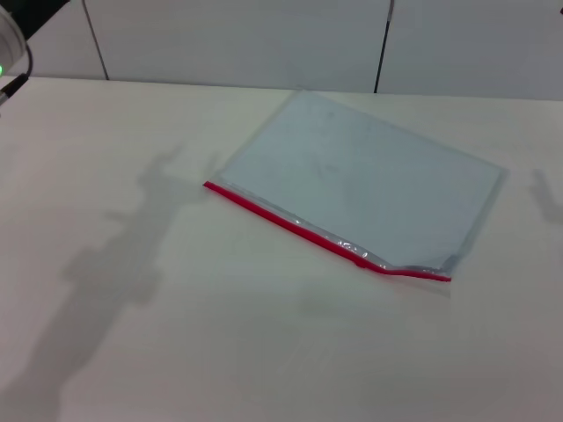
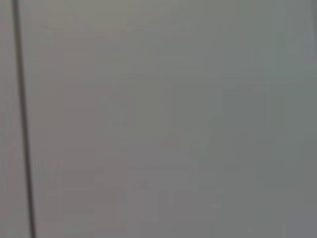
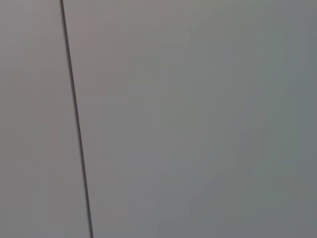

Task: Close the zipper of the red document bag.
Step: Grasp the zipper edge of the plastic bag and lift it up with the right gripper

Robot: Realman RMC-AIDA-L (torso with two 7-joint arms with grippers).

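The red document bag lies flat on the pale tabletop, right of the middle in the head view and turned at an angle, so that its long edges run from the nearer right toward the farther left. It is a translucent, pale blue-grey pouch, and nothing rests on it. The zipper is the thin red strip along the long edge closest to the robot, reaching from the bag's left corner down to its near right corner, where the strip buckles slightly and the plastic lifts a little. A small pale spot sits on the strip toward that right end and may be the slider, though it is too small to be sure. Only a bit of the left arm shows at the top left corner of the head view, well apart from the bag. Neither gripper appears in any view, so their state cannot be told; both wrist views show only a plain grey panel crossed by a dark seam.
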